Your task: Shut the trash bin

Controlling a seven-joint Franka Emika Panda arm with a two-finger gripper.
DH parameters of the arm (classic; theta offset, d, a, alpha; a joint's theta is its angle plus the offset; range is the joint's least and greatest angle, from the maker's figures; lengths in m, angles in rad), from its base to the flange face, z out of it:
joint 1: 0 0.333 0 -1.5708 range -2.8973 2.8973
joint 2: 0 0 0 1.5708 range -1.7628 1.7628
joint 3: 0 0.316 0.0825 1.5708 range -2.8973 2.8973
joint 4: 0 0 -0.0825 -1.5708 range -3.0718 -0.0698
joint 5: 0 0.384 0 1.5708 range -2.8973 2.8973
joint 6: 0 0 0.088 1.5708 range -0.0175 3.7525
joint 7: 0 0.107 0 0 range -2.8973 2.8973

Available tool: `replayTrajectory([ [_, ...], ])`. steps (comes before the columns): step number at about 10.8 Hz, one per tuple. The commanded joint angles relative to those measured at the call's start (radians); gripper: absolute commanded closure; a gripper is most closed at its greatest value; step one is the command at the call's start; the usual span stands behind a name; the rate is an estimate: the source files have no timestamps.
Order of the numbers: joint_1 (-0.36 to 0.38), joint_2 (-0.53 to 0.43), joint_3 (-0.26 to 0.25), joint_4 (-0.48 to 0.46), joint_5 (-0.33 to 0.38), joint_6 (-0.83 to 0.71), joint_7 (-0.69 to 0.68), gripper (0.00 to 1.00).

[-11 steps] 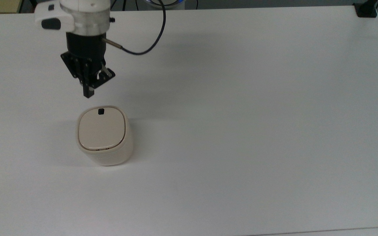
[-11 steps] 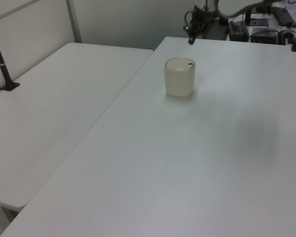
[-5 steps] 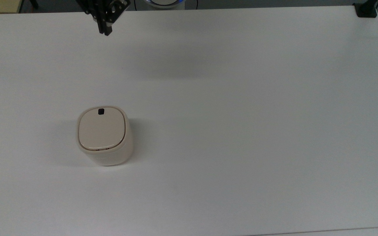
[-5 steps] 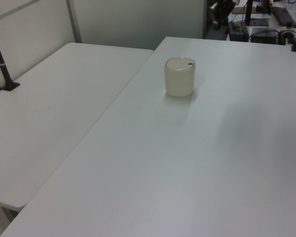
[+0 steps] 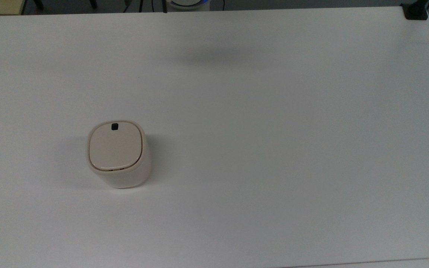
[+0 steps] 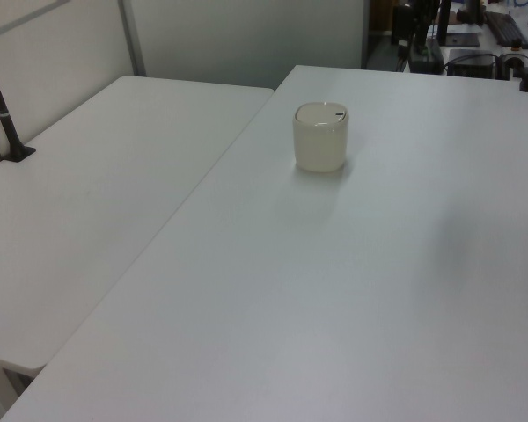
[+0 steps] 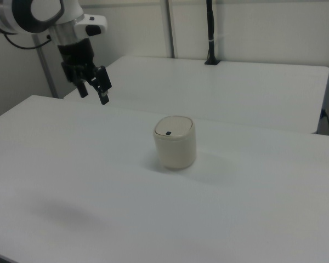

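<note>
The small cream-beige rounded-square plastic trash bin (image 5: 118, 153) sits lid-flat, apparently closed, well below-right of the empty, widely parted fingers (image 7: 93, 89); nothing further seems required.

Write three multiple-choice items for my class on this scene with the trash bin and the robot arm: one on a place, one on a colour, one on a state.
1. In the right view, where is the gripper relative to the trash bin?
A. Up and to the right view's left, apart from it
B. Pressing on its lid
C. Inside it

2. What colour is the small square mark on the lid?
A. Red
B. Black
C. Green

3. What state is the lid in?
A. Standing upright
B. Lying on the table
C. Down flat on the bin

Answers: 1 A, a clear gap shows between them; 2 B, it reads dark against the cream lid; 3 C, the lid sits level within the rim.
</note>
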Motion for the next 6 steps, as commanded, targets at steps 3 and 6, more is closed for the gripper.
replayTrajectory([
  [3, -0.021, 0.019, 0.029, -0.023, 0.018, 0.008, -0.238, 0.00],
  [6, -0.042, 0.017, 0.029, -0.021, 0.051, 0.031, -0.242, 0.00],
])
